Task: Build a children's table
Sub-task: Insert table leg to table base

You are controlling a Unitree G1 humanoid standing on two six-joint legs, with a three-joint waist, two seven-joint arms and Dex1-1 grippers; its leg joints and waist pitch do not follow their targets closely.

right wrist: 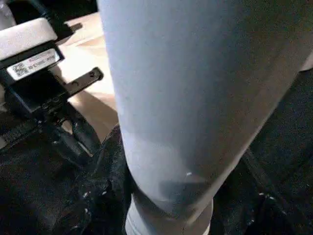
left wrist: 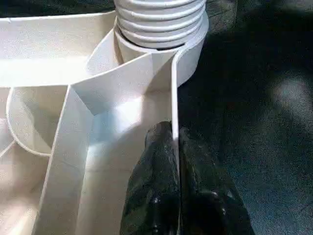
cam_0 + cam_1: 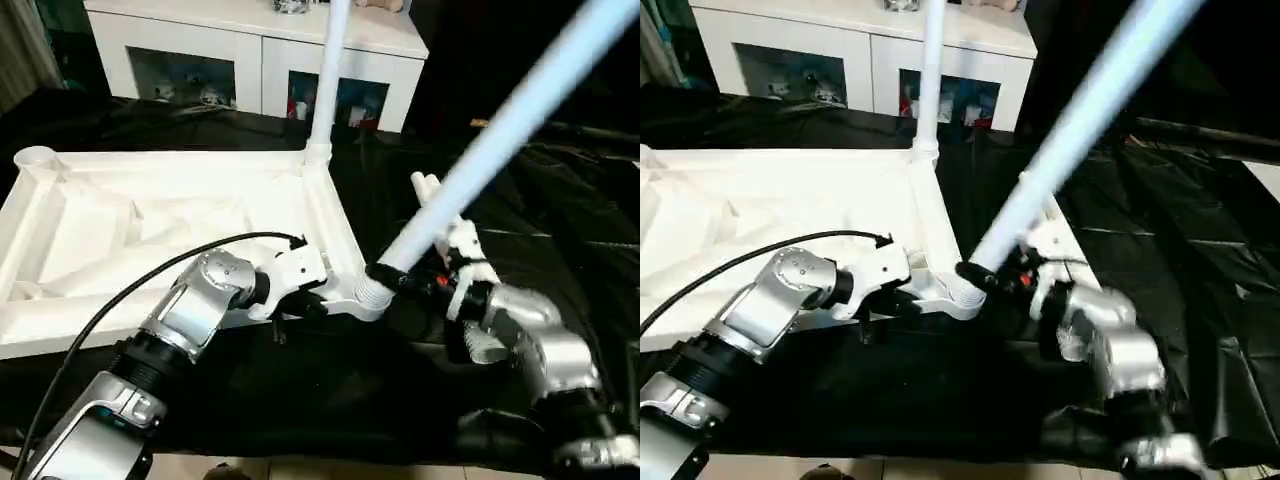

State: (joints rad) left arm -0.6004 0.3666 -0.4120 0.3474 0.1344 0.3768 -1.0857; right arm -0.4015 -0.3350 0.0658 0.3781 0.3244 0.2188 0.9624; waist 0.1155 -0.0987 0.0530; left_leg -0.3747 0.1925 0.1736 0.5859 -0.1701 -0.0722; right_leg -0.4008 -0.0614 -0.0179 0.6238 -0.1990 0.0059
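Observation:
The white tabletop (image 3: 150, 230) lies upside down on black cloth, ribbed underside up. One white leg (image 3: 327, 90) stands upright in its far right corner socket. A second leg (image 3: 480, 160) leans steeply to the right, its threaded end (image 2: 159, 24) sitting in the near right corner socket (image 3: 365, 295). My right gripper (image 3: 415, 275) is shut around this tilted leg (image 1: 186, 107) just above the socket. My left gripper (image 2: 173, 134) is shut on the tabletop's thin rim wall (image 2: 172, 98) right beside that socket, one black finger on each side.
An open round socket (image 3: 38, 158) shows at the tabletop's far left corner. White tube ends (image 3: 425, 185) lie on the cloth behind the tilted leg. A white glass-door cabinet (image 3: 250, 50) stands along the back. Black sheeting (image 3: 560, 230) covers the floor to the right.

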